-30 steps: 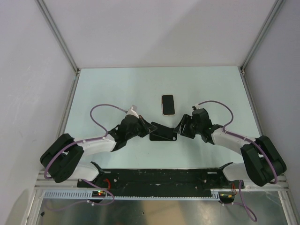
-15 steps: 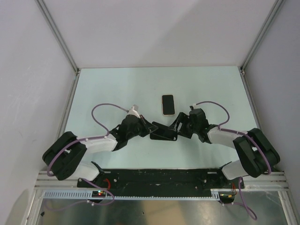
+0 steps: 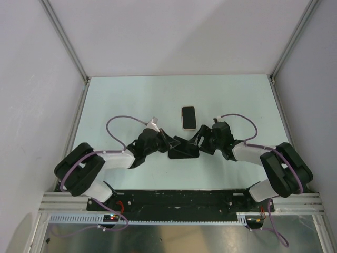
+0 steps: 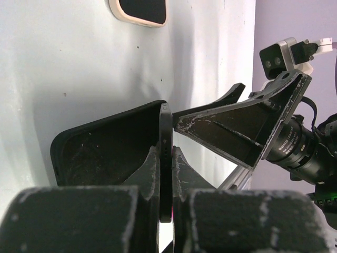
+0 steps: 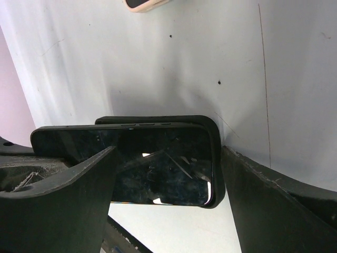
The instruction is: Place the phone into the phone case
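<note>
While the left gripper (image 3: 167,143) pinches a black phone over the black case (image 3: 181,151), both arms meet at mid-frame in the top view, low over the table (image 3: 121,100). Left wrist view: its two fingers are closed on the thin black phone. The held phone runs edge-on up the middle of the frame, and the hollow, scuffed inside of the case opens to the left. The held phone is tipped up on the gripped side, not flat; its far corner is down near the case, can't tell if touching. The right gripper (image 3: 199,141) is at the right end of the case, fingers spread wide and not clamped on anything. Right wrist view: the case lies across lower centre, the left finger in front of its left part, the right finger just beside its right end, contact unclear. In the left wrist view one right finger tip sits at the held phone's edge, touching or nearly. The other phone (image 3: 188,117) lies flat on the table, screen up, pale pink edge. In the top view it is just above the case at frame centre, apart from the case and both grippers. It is cut off at the top edge of both wrist views. Held phone not fully in the case. Purple cables (image 3: 122,119) loop over each arm near the wrist.
</note>
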`<state>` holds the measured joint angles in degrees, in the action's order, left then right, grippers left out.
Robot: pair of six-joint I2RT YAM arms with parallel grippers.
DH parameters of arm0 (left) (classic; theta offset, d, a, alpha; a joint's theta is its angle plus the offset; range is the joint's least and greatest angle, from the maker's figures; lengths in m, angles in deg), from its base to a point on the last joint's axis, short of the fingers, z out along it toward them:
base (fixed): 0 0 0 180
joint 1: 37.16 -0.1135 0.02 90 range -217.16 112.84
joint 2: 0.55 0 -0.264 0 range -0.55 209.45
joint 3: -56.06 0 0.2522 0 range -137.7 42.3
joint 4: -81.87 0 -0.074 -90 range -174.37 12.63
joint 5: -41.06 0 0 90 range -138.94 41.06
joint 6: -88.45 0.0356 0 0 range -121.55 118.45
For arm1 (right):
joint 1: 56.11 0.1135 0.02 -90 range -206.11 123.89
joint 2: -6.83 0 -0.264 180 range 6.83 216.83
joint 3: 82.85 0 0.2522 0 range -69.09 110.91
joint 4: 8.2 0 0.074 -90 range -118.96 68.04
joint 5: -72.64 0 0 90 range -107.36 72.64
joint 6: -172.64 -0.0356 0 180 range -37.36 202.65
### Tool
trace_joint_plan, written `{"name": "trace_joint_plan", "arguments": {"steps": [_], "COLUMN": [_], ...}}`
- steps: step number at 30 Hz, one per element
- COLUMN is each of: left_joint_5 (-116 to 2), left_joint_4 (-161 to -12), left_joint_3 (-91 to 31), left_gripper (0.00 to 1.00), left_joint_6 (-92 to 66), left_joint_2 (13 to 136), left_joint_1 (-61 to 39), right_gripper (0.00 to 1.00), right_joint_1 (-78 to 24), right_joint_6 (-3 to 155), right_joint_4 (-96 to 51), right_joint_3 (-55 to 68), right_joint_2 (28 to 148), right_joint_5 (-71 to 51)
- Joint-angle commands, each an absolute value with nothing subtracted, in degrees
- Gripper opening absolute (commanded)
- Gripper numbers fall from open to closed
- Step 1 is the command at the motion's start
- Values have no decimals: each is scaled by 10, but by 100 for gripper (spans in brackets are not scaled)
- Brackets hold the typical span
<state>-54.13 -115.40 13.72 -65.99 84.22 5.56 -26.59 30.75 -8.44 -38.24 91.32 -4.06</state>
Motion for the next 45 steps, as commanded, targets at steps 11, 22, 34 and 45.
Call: {"name": "trace_joint_plan", "arguments": {"steps": [11,22,34,45], "left_joint_5": [-511,-504,-494,-479], "left_joint_4": [-1175,-1175,-1173,-1171], "left_joint_3": [174,217,231,238], "left_gripper": [0,0,0,0], "left_joint_6": [-762,-774,-788,-817], "left_joint_2": [880,876,899,927], "left_joint_1": [95,98,118,141], "right_gripper": [84,85,88,88], "right_joint_1": [-218,-197,-193,-174], "right_joint_6": [289,278,272,274], "right_joint_4": [-109,-115,-143,-158], "right_joint_3": [-387,-427,-447,-451], "right_joint_2": [923,879,804,796], "right_joint_5": [-78,-120,-131,-170]}}
